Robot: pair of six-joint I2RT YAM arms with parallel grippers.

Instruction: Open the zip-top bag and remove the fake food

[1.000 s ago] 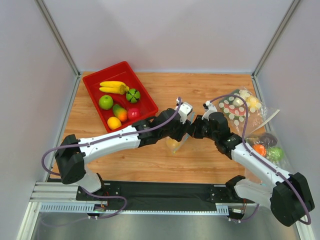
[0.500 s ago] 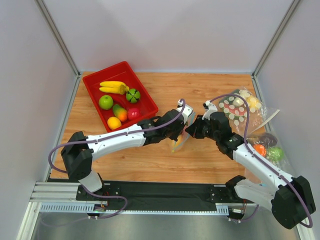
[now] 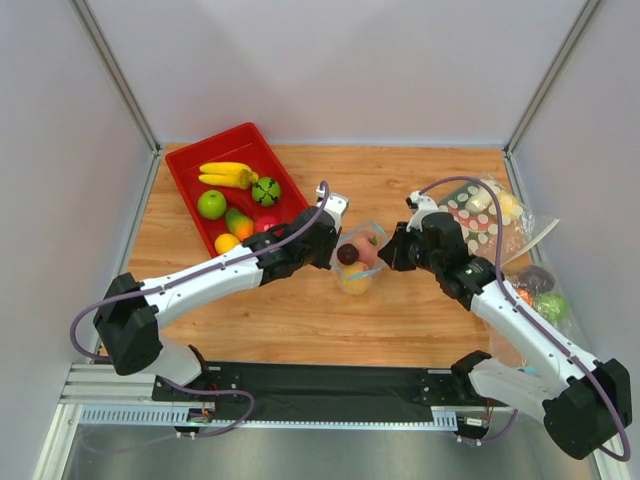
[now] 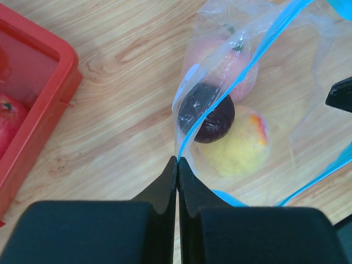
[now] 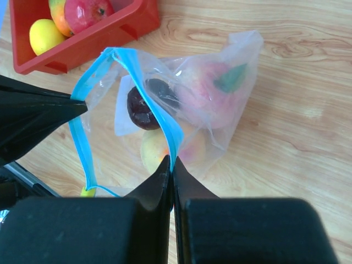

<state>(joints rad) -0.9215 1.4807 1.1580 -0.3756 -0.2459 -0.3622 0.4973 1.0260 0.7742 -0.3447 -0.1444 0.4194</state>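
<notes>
L pincer (image 4: 177,159), R pincer (image 5: 170,160) grip 1 zip-top bag (image 5: 237,55); 3 fake food (image 4: 208,113) inside.

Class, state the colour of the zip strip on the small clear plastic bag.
The zip strip is light blue, clearest in the right wrist view.

Zip-top bag (image 3: 358,262) mouth gapes, reachable from above. Left gripper (image 3: 337,247) pinching rim blocks 9 o'clock, right gripper (image 3: 386,257) blocks 3 o'clock. Bare table (image 3: 400,180) at 12, 6 o'clock. Red tray (image 3: 222,150) near 10 o'clock; crinkly bag (image 3: 470,215) at 2 o'clock.
</notes>
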